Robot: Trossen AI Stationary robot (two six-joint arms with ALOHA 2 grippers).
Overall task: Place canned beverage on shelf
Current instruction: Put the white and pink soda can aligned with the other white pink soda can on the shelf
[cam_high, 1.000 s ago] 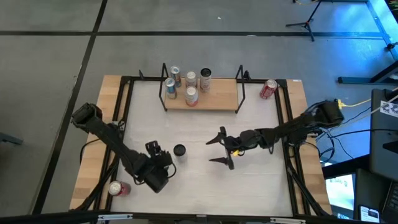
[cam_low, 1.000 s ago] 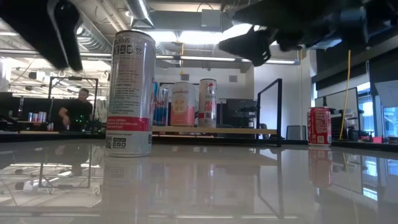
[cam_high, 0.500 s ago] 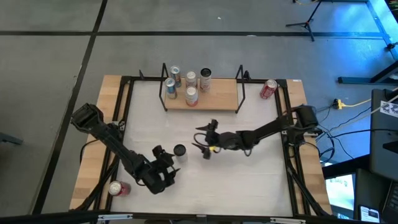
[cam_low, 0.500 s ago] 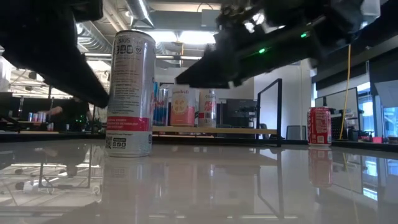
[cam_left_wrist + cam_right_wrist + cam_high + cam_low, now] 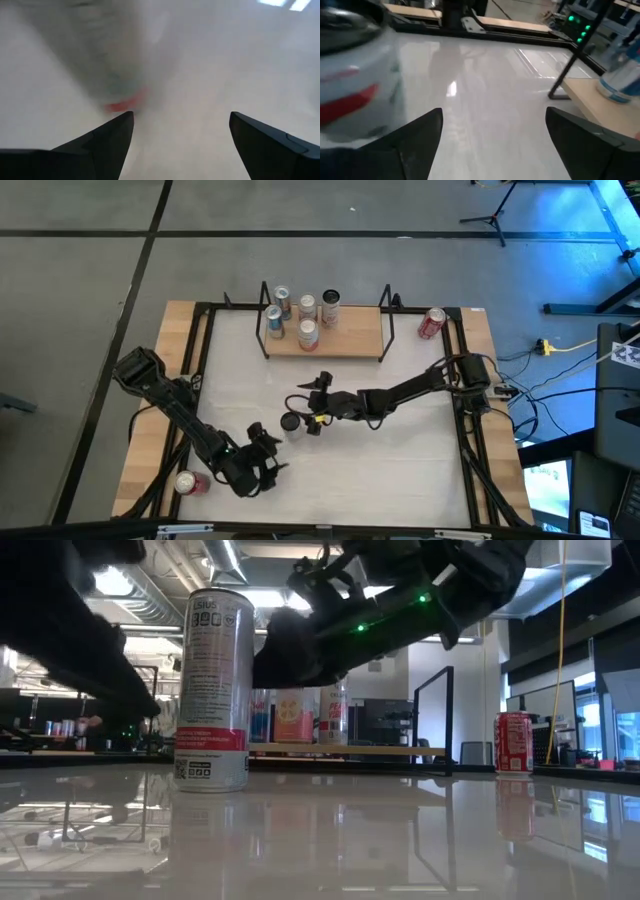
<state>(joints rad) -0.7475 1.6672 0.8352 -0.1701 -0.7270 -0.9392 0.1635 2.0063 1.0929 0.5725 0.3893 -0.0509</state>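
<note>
Right hand fingers apart beside tall glossy silver can; left hand apart

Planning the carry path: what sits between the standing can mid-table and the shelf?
Bare tabletop, per the high view, between the can and the shelf; the right claw, open, hangs beside the can.

Upright silver can, off shelf
</note>
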